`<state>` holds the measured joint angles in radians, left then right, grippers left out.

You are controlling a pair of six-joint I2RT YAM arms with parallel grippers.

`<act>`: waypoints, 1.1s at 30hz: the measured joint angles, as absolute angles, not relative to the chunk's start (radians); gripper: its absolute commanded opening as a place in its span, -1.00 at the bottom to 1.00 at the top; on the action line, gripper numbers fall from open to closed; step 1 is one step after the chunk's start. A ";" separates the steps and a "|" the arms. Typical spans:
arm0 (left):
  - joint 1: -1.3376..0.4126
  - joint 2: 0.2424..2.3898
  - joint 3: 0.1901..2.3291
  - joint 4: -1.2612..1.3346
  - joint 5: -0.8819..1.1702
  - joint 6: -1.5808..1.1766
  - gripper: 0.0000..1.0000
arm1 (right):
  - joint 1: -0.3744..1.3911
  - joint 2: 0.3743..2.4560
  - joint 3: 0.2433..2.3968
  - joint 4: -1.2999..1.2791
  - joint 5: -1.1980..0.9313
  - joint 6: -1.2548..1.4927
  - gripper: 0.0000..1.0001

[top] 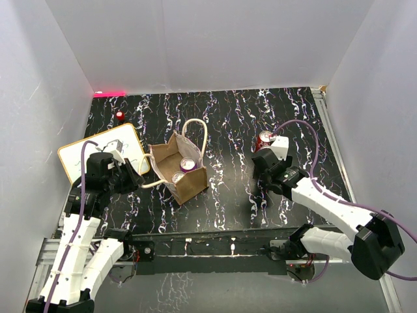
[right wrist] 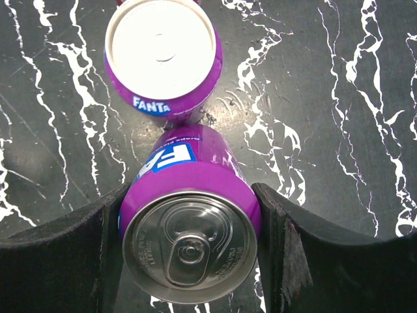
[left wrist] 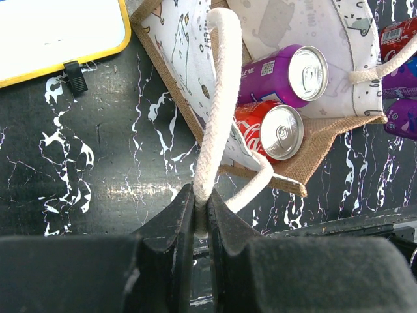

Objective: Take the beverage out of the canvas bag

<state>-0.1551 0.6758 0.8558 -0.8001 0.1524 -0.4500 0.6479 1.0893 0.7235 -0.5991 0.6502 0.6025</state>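
Observation:
The tan canvas bag (top: 189, 186) stands left of centre with its mouth open. Inside it are a purple can (left wrist: 287, 72) and a red cola can (left wrist: 270, 127); both also show from above, the purple can (top: 187, 164) and the red can (top: 178, 177). My left gripper (left wrist: 201, 195) is shut on the bag's near cream handle (left wrist: 218, 98), at the bag's left side (top: 135, 177). My right gripper (right wrist: 190, 189) is shut on an upright purple Fanta can (right wrist: 192, 228), right of centre (top: 262, 171), away from the bag.
A second purple Fanta can (right wrist: 163, 59) stands just beyond the held one. A red can (top: 265, 138) stands by the right wrist. A yellow-rimmed whiteboard (top: 98, 147) lies left of the bag. A small red object (top: 120, 115) sits at the far left. White walls enclose the table.

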 measured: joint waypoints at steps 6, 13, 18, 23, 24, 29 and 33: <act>-0.155 0.676 0.855 -0.800 0.152 -0.450 -1.00 | 0.566 1.132 0.722 -0.558 0.571 0.546 -0.85; -0.155 0.676 0.855 -0.800 0.151 -0.450 -1.00 | 0.539 1.177 0.720 -0.519 0.504 0.500 -0.84; -0.155 0.676 0.855 -0.799 0.149 -0.450 -1.00 | 0.521 1.208 0.716 -0.485 0.474 0.483 -0.59; -0.155 0.676 0.854 -0.799 0.149 -0.451 -1.00 | 0.501 1.233 0.716 -0.443 0.474 0.472 0.06; -0.155 0.676 0.854 -0.799 0.149 -0.451 -1.00 | 0.498 1.237 0.716 -0.437 0.473 0.471 0.18; -0.155 0.677 0.852 -0.796 0.149 -0.454 -1.00 | 0.489 1.238 0.716 -0.429 0.458 0.465 0.85; -0.155 0.678 0.852 -0.793 0.149 -0.454 -1.00 | 0.488 1.237 0.716 -0.419 0.436 0.445 1.00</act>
<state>-0.1551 0.6781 0.8524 -0.7933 0.1486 -0.4538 0.4877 1.2373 0.7162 -0.4191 0.4362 0.4454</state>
